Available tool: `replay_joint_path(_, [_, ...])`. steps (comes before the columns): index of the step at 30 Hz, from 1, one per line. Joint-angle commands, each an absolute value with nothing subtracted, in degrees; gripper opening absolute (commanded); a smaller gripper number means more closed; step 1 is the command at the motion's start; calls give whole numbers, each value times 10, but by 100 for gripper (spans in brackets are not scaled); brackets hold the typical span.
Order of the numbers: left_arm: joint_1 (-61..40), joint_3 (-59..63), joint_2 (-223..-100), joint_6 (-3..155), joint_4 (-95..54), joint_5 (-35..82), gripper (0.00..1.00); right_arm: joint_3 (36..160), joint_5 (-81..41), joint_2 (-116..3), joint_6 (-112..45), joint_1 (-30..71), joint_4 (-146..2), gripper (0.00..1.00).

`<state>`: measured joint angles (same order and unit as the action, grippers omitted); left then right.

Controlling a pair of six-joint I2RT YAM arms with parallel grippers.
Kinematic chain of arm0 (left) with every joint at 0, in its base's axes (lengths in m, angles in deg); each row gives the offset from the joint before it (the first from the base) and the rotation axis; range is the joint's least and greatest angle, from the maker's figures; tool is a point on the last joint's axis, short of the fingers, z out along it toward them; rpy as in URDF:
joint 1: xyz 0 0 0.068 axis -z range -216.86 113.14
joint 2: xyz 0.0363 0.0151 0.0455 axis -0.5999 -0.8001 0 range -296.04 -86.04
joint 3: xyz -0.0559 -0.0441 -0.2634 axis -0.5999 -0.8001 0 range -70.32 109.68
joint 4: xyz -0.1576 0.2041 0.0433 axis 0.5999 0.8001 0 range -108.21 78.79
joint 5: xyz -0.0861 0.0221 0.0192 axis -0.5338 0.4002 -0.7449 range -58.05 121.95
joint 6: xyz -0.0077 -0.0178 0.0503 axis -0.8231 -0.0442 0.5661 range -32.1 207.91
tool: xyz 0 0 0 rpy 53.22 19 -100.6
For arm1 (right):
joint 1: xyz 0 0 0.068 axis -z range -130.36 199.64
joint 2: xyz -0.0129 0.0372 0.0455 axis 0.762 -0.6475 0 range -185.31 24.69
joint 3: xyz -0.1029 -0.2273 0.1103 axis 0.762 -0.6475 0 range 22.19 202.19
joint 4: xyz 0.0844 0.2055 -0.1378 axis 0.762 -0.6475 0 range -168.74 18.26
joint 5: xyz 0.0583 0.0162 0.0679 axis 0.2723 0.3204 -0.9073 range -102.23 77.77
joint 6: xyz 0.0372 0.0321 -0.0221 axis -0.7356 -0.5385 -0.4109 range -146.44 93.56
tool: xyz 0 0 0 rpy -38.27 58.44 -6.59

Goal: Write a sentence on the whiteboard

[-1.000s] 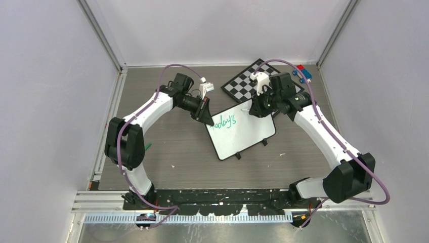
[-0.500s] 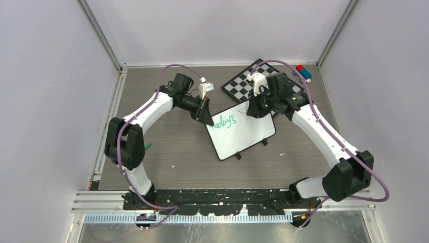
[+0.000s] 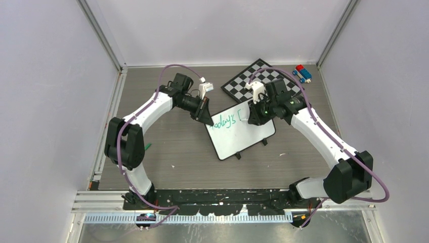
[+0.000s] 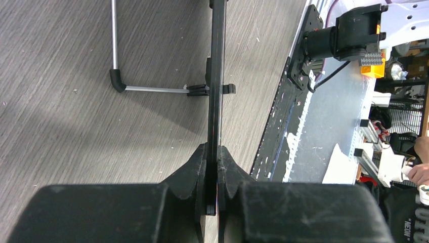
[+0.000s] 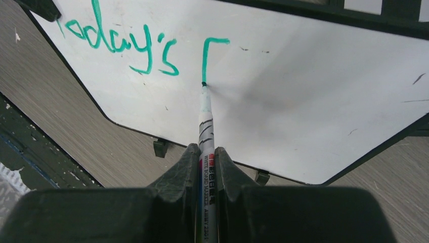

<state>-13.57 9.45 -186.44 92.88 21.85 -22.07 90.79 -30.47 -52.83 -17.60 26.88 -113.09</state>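
Looking down from above, a small rectangular whiteboard with rounded corners and a thin dark edge sits askew near the middle of a grey wood-grain counter, just in front of a black-and-white checkered chessboard. The left fingers, black and wedge-shaped, are clenched on the board at its far left corner. In the left wrist view the board's edge runs as a thin dark line straight out from between them, pinched on both sides. The right fingers are clamped around a slim white marker pen, its barrel lying in the slot between them and reaching forward to the board. The marker tip touches the white surface at the bottom of a green stroke shaped like an upside-down L. That stroke stands just right of the green handwritten sentence, which so far reads "today's". The writing lies along the board's far edge, beginning close to the left fingers. A small red and blue toy rests at the counter's far right corner, well apart from the board.
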Motion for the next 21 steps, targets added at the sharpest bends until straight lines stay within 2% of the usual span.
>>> replay_joint_path(1, [-132,89,-1848,934,195,-194,0,893,-295,-513,-169,267,-1123,0])
replay_joint_path(21, [-132,87,-1846,932,195,-196,0,968,-331,-543,-178,261,-1132,0])
